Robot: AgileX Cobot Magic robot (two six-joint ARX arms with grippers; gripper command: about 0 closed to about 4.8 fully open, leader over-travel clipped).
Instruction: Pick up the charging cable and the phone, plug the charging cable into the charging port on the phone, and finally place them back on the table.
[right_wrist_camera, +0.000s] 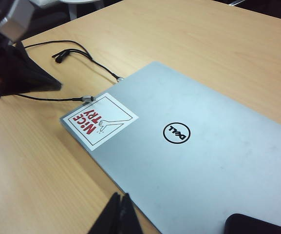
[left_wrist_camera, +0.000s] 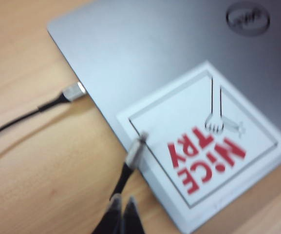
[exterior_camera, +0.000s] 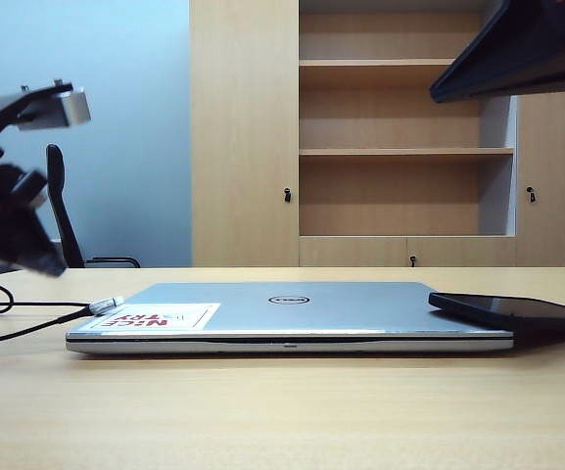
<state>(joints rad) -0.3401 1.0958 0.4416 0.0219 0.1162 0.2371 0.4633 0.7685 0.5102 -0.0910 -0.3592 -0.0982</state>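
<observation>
Beige wood-grain counter (exterior_camera: pixel 262 411) carries untouched thin black charging cable (left_wrist_camera: pixel 74 91) and flat black phone (exterior_camera: pixel 517 309); left hand (left_wrist_camera: pixel 121 208) and right hand (right_wrist_camera: pixel 119 204) hover together, empty.

Table (exterior_camera: pixel 262 411): light beige wood grain throughout. Laptop (exterior_camera: pixel 292 311): matte silver lid, black circular logo at centre. Sticker (right_wrist_camera: pixel 100 120) at the lid's 9 o'clock corner: white ground, thin grey border, red block lettering, a line-drawn hand in black. Charging cable (left_wrist_camera: pixel 126 168): black cord, silvery-white connector tip. Other cable (right_wrist_camera: pixel 72 52): black, silvery plug. Phone (exterior_camera: pixel 517 311) at the lid's 3 o'clock edge: glossy black. Left gripper (left_wrist_camera: pixel 122 214) and right gripper (right_wrist_camera: pixel 119 212): black fingers, pressed together. Cabinet (exterior_camera: pixel 400 147) behind: pale wood. Wall (exterior_camera: pixel 116 127): pale blue.
</observation>
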